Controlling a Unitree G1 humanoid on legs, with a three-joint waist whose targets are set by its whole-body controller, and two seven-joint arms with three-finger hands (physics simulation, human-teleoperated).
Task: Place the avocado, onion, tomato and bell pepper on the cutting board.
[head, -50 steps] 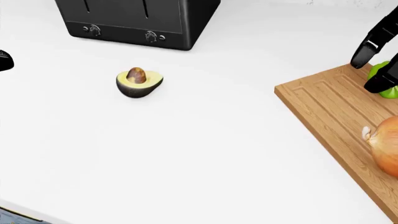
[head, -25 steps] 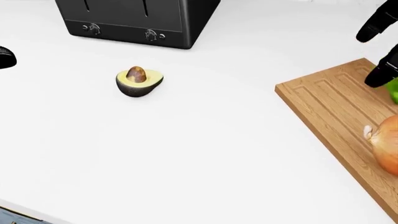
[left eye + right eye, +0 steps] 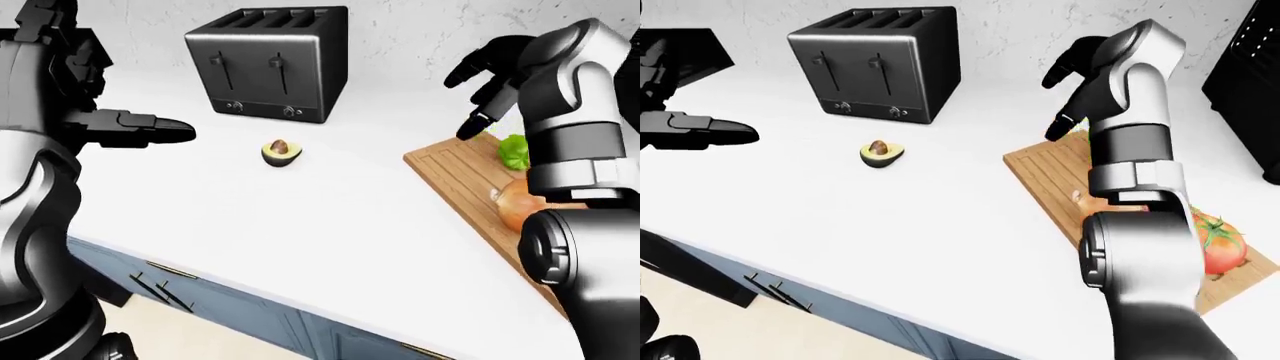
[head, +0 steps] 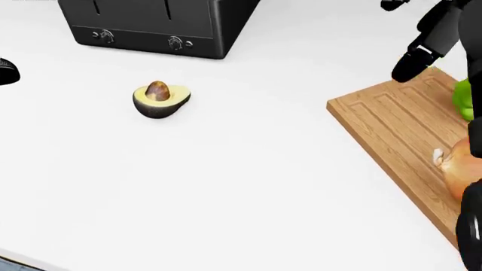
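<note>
Surface: white counter [image 3: 300, 217] against a speckled pale wall, blue cabinet fronts [image 3: 230, 311] below, black toaster [image 3: 268, 64] at the far side.
Avocado: half avocado [image 4: 160, 99] alone on the counter near the toaster, cut face and pit up, long axis running left-right.
Cutting board [image 4: 391, 127]: at right, holding bell pepper [image 3: 514, 151], onion [image 4: 457, 169] and tomato [image 3: 1220, 241].
Right hand [image 3: 490, 79]: raised over the board's far-left corner, fingers spread, empty.
Left hand [image 3: 135, 127]: at far left, fingers extended, holding nothing.

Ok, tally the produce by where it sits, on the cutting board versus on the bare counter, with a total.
On the cutting board: 3 (bell pepper, onion, tomato)
On the counter: 1 (halved avocado)
Total: 4
</note>
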